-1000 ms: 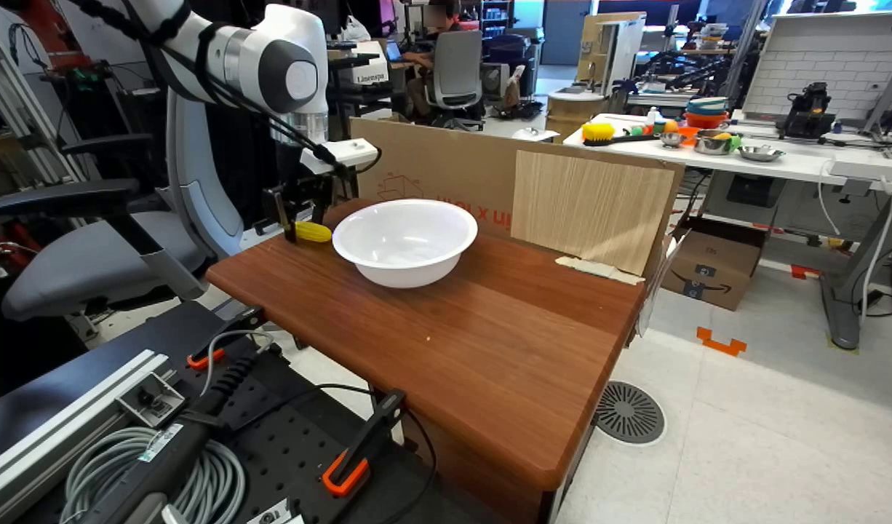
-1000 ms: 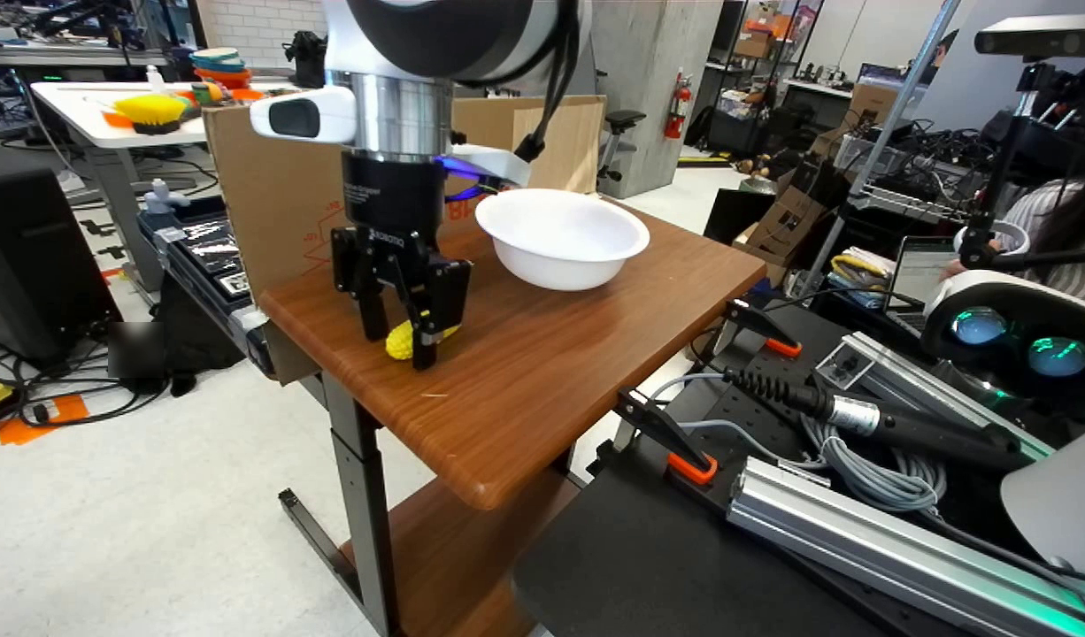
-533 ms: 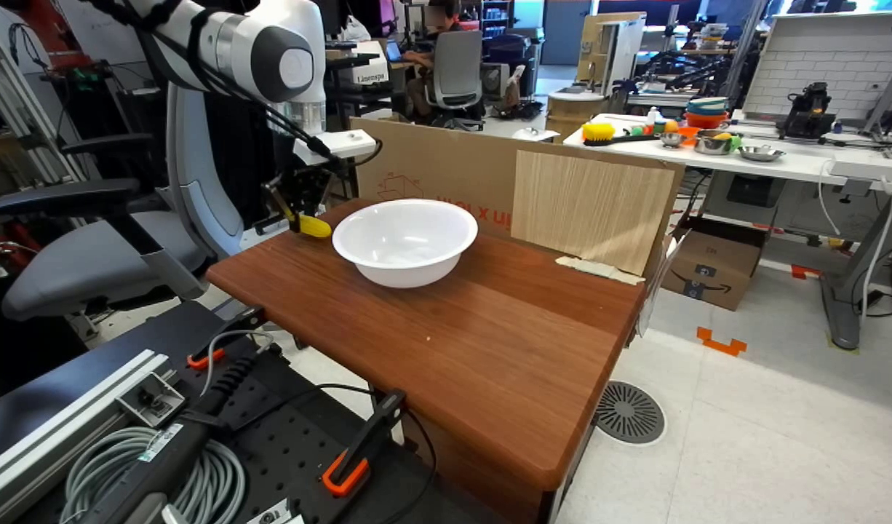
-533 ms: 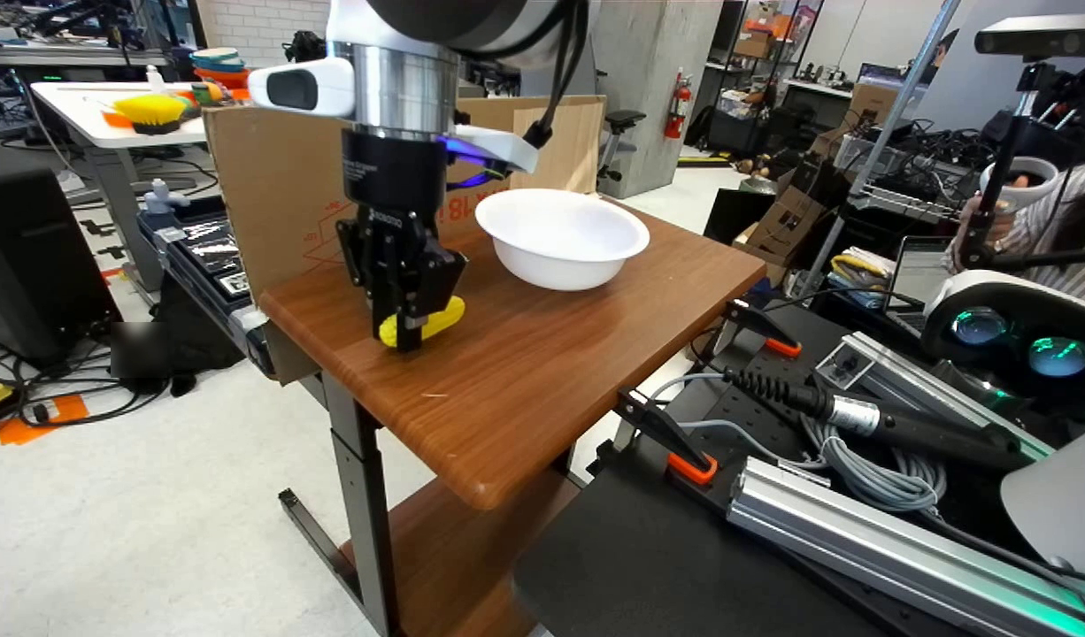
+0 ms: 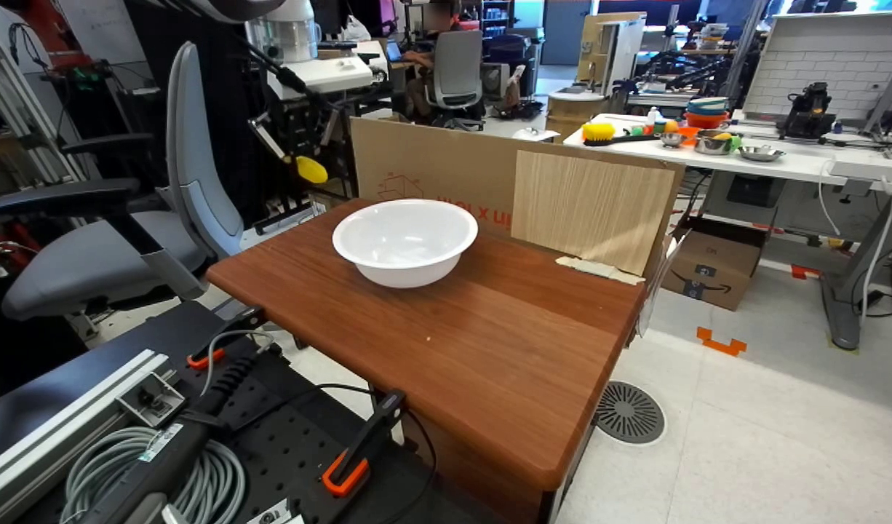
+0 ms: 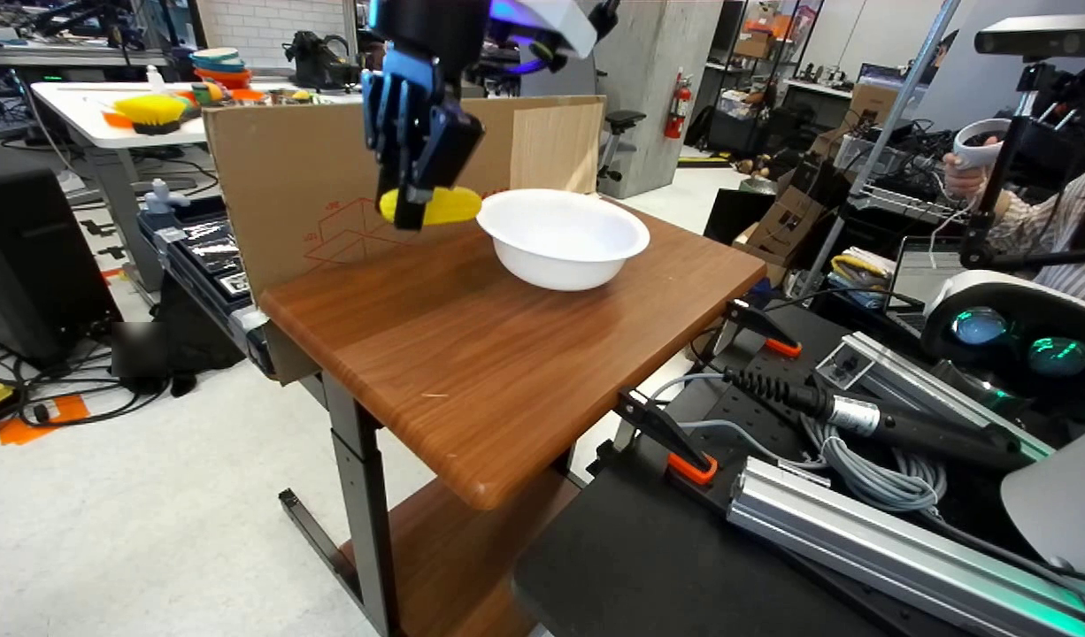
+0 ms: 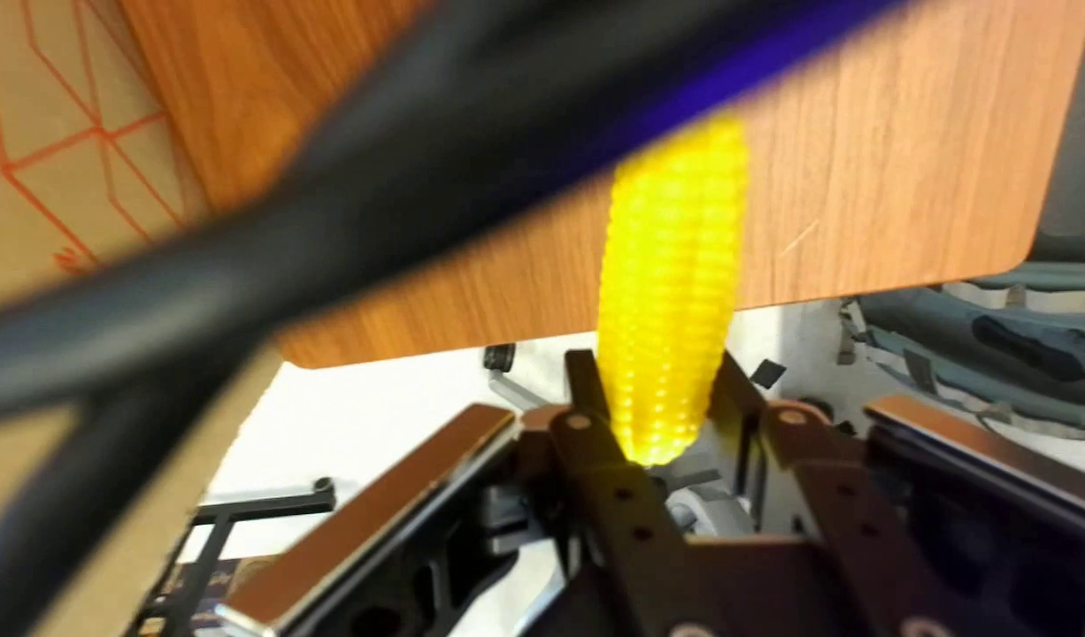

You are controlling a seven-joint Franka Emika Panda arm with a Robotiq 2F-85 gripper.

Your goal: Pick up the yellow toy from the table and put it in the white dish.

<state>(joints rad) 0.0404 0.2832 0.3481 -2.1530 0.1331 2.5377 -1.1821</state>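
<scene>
Toy corncob [image 7: 666, 292]: gripper [image 7: 657, 376] is clamping it near white bowl [image 5: 406, 247].
Wrist view: cable [image 7: 454, 159] is hiding corncob's end.
Behind bowl: cardboard [image 5: 446, 160] is standing.

It's bright in here: light glints in the bowl [image 5: 406, 244] on the desk [image 5: 475, 364], a shadow crosses the floor [image 5: 751, 407] beside it, and in wrist view the cable [image 7: 374, 203] above it blurs.

Mid-frame in both exterior views, the white dish [image 5: 405, 246] looks glossy, smooth plastic, the table [image 5: 482, 349] smooth wood; near centre in the wrist view, the yellow toy [image 7: 671, 296] is bumpy.
</scene>
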